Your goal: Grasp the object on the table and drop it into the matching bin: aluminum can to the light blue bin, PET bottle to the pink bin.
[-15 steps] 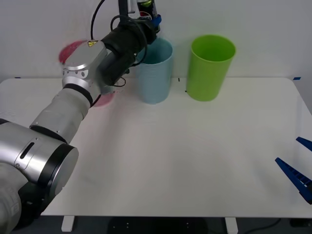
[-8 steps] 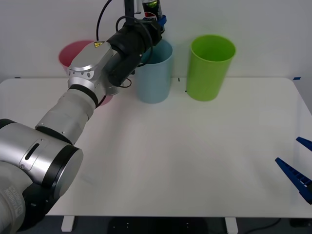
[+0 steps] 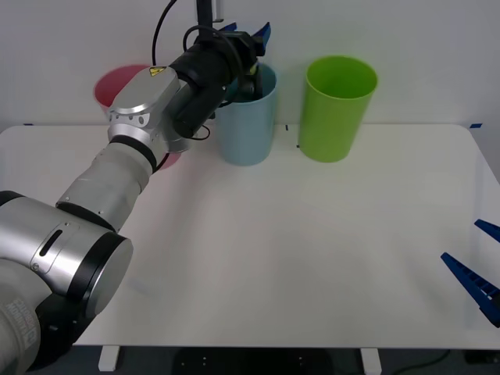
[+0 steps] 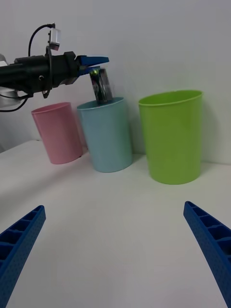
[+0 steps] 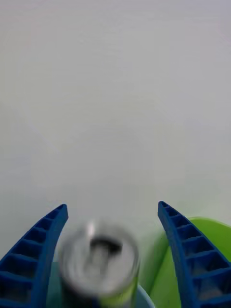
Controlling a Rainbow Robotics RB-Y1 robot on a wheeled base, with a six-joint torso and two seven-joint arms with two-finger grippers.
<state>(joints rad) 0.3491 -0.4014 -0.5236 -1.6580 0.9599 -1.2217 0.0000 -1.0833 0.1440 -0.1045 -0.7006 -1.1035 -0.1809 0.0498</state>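
The left gripper (image 4: 94,60) hung above the light blue bin (image 4: 107,137) with its fingers (image 5: 36,250) spread apart and grasping nothing; the aluminum can (image 4: 100,86) sat just below the fingertips, tilted, its lower end already inside the bin's rim and free of both pads. By its look it was a light, stiff, smooth-walled thing, likely slippery and easy to dent, best taken across the mid-body between the ribbed pads. The right gripper (image 4: 115,250) waited spread wide, well apart.

Light blue bin (image 3: 248,125), pink bin (image 4: 58,132), lime green bin (image 3: 337,108), white table (image 3: 297,250), dark green-and-black can (image 4: 100,87)
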